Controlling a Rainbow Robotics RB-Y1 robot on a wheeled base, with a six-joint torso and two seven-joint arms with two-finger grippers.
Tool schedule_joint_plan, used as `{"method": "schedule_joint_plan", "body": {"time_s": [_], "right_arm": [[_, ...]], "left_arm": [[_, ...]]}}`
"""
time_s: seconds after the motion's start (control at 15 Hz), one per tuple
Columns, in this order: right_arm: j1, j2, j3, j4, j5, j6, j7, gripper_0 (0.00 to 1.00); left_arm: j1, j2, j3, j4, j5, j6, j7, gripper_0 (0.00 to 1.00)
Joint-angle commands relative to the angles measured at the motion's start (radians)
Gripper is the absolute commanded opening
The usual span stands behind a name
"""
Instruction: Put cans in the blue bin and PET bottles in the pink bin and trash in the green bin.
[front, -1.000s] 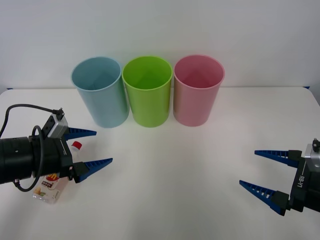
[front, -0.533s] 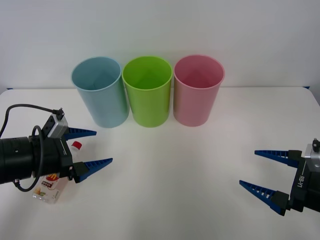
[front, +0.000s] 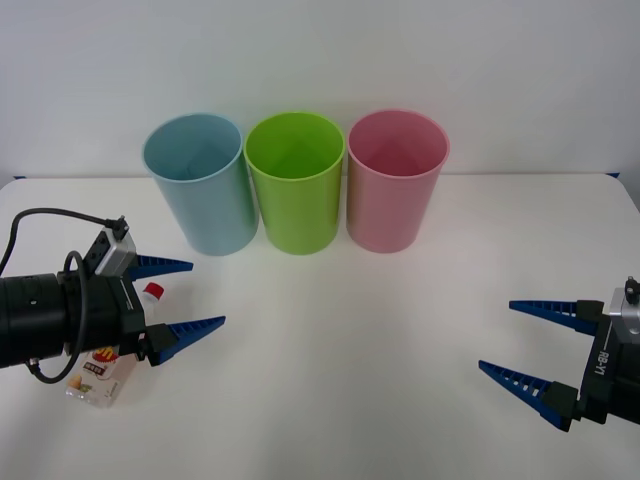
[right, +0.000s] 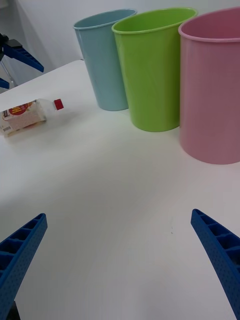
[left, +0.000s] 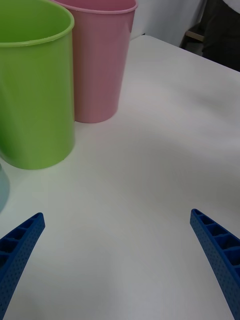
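Note:
Three tall bins stand in a row at the back of the white table: the blue bin (front: 200, 182), the green bin (front: 295, 180) and the pink bin (front: 396, 178). A small PET bottle (front: 105, 372) with a red cap lies on its side at the near left, partly hidden under my left arm; it also shows in the right wrist view (right: 27, 115). My left gripper (front: 190, 297) hovers open just right of the bottle, holding nothing. Open and empty too, my right gripper (front: 510, 338) is at the near right. No cans or trash are in sight.
The white table (front: 340, 340) stretches bare between the two grippers and in front of the bins. A black cable (front: 40, 215) loops off the left wrist. The far table edge runs behind the bins against a white wall.

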Motion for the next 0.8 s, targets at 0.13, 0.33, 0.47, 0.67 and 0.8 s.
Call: {"method": "schedule_joint_plan", "body": {"time_s": [0.13, 0.33, 0.47, 0.67, 0.8], "right_arm": [[0.000, 0.000, 0.000, 0.000, 0.000, 0.000, 0.000, 1.00], [0.000, 0.000, 0.000, 0.000, 0.000, 0.000, 0.000, 1.00], [0.000, 0.000, 0.000, 0.000, 0.000, 0.000, 0.000, 1.00], [0.000, 0.000, 0.000, 0.000, 0.000, 0.000, 0.000, 1.00], [0.000, 0.000, 0.000, 0.000, 0.000, 0.000, 0.000, 1.00]], "left_arm": [[0.000, 0.000, 0.000, 0.000, 0.000, 0.000, 0.000, 1.00], [0.000, 0.000, 0.000, 0.000, 0.000, 0.000, 0.000, 1.00], [0.000, 0.003, 0.020, -0.005, -0.008, 0.000, -0.003, 1.00], [0.012, 0.012, 0.035, -0.026, -0.012, 0.000, -0.006, 1.00], [0.023, 0.014, 0.035, -0.029, -0.031, 0.002, -0.002, 1.00]]}}
